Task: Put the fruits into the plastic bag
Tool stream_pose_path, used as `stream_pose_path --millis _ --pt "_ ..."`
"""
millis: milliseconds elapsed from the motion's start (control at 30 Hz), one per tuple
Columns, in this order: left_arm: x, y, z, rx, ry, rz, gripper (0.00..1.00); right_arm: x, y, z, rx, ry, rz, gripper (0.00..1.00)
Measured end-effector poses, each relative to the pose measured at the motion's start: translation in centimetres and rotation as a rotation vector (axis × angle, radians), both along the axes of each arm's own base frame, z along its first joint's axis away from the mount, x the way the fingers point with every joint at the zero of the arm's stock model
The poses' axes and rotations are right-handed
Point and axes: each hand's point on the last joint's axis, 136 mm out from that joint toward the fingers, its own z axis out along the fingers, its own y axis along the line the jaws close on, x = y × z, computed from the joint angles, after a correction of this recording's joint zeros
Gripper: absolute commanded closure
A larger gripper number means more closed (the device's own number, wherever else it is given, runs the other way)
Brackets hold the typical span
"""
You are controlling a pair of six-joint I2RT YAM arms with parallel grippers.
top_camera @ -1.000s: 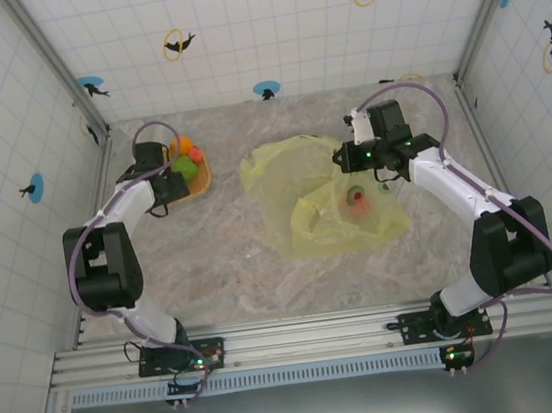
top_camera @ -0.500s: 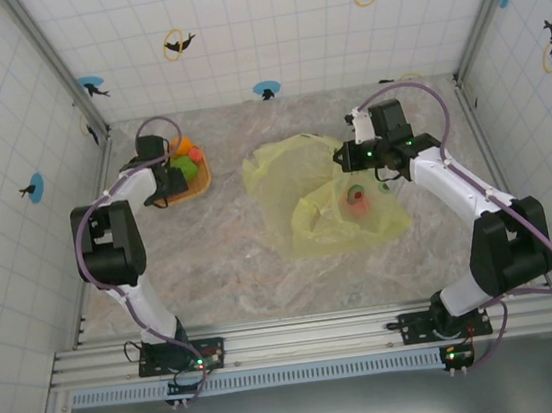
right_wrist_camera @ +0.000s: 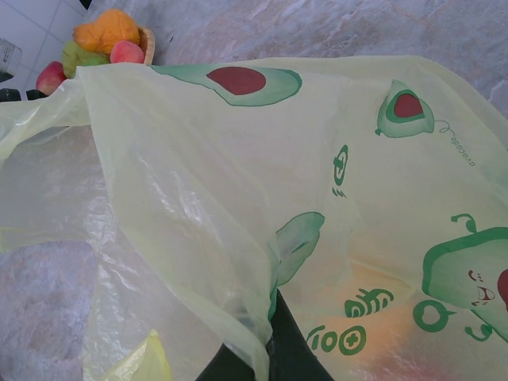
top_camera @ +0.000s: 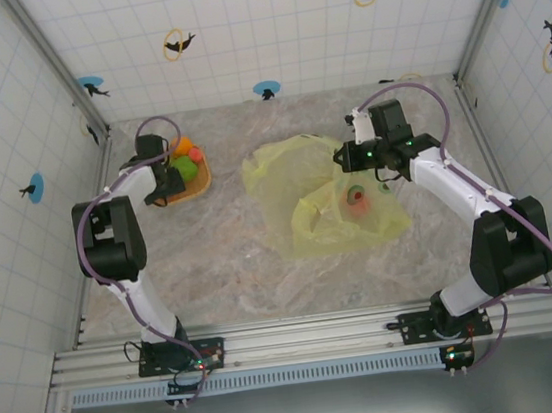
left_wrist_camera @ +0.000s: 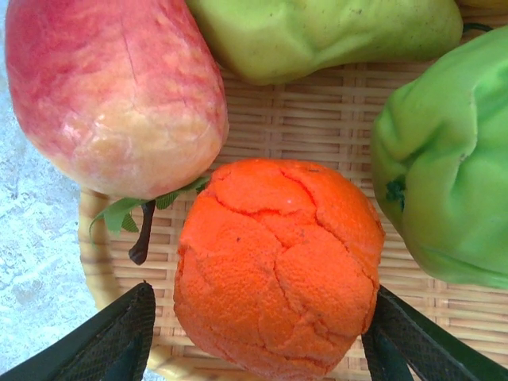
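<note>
**Left gripper (left_wrist_camera: 263, 292) astride orange fruit (left_wrist_camera: 278, 270) on woven tray (left_wrist_camera: 317, 111)**

Its jaws stand open, one finger either side of the orange fruit, with a pink fruit (left_wrist_camera: 111, 87) and green fruit (left_wrist_camera: 444, 159) alongside. Well right of the tray, the right gripper (right_wrist_camera: 270, 361) pinches the plastic bag (right_wrist_camera: 238, 159), and a red fruit (top_camera: 355, 197) lies inside.

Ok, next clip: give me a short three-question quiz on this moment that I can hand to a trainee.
1. True or false: the right gripper is pinching a fold of the plastic bag.
2. What colour is the fruit between the fingers of the left gripper? A) green B) orange C) pinkish-red
3. In a few words: what does that fruit rest on?
Key: 1 true; 2 B; 3 the woven tray.
</note>
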Motion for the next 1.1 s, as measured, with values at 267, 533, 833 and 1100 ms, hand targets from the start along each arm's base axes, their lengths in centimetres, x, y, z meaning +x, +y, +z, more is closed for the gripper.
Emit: stream_pose_path --millis 267,533,833,1100 --pt "0.3 0.1 -0.3 0.005 0.005 -0.013 0.32 0.0 0.0 0.0 0.000 0.000 0.000 1.00" --pt "0.4 -0.1 -0.7 -0.001 0.014 -0.018 0.43 0.0 0.0 0.0 0.000 0.000 0.000 1.00" --pt "0.3 -0.1 -0.6 -0.003 0.011 -0.017 0.49 0.0 0.0 0.0 0.000 0.001 0.000 1.00" --pt "-3.4 -0.7 2.3 -0.063 -0.046 0.014 0.52 0.0 0.0 0.0 0.000 0.000 -0.001 1.00"
